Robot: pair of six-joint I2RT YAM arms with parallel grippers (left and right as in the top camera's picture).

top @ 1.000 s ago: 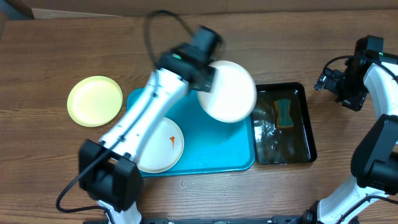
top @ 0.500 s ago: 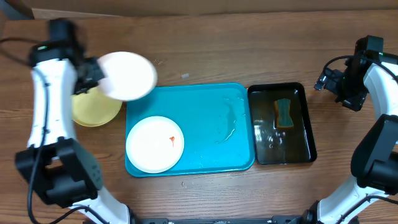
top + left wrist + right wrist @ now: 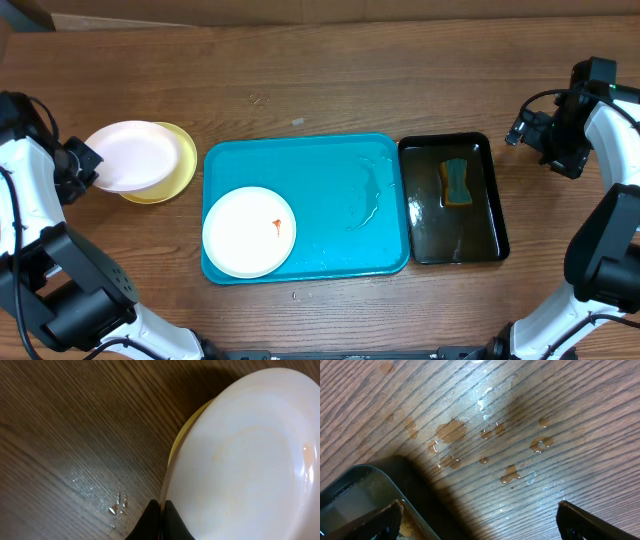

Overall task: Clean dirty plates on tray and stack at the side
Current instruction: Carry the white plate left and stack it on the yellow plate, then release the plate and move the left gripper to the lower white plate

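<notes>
1. White plate (image 3: 130,155) is by the table's left edge, over the yellow-green plate (image 3: 178,165); resting or just above, can't tell.
2. Left gripper (image 3: 160,519) is clamped on its rim.
3. Right gripper (image 3: 480,522) is spread apart, empty, by the right edge.
4. Step looks like stacking. Next probably calls for letting go, then fetching the smeared plate (image 3: 248,231) on the tray (image 3: 330,160), toward the robot-side edge.

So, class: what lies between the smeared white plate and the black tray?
In the overhead view, only bare turquoise tray floor with a streak of water lies between the smeared white plate and the black tray.
</notes>
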